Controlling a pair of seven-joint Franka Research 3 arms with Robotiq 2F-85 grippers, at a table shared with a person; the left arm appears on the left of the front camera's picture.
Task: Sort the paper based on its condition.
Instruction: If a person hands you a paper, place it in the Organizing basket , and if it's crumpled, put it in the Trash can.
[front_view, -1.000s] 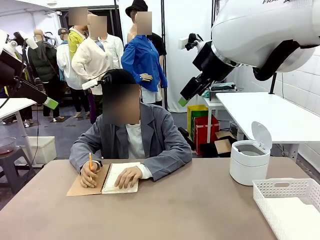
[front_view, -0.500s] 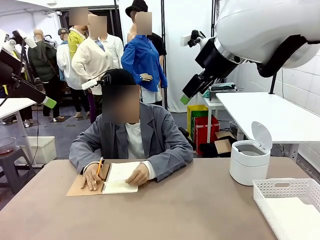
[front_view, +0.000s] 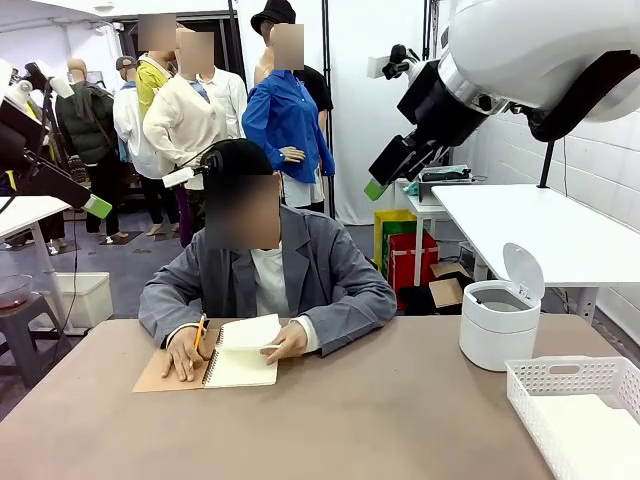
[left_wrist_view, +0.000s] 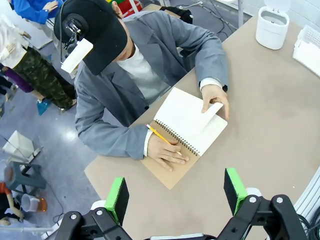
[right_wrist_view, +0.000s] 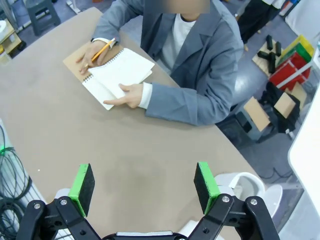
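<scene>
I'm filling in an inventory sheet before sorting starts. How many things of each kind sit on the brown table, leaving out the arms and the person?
Spiral notebook: 1
Pencil, in the person's hand: 1
White lidded bin: 1
White mesh basket: 1
Total: 4

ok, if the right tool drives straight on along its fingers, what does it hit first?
Probably bare table, short of the person's forearm and the notebook; nothing shows in the way. The right tool is open and high up, so depth is a rough read.
</scene>
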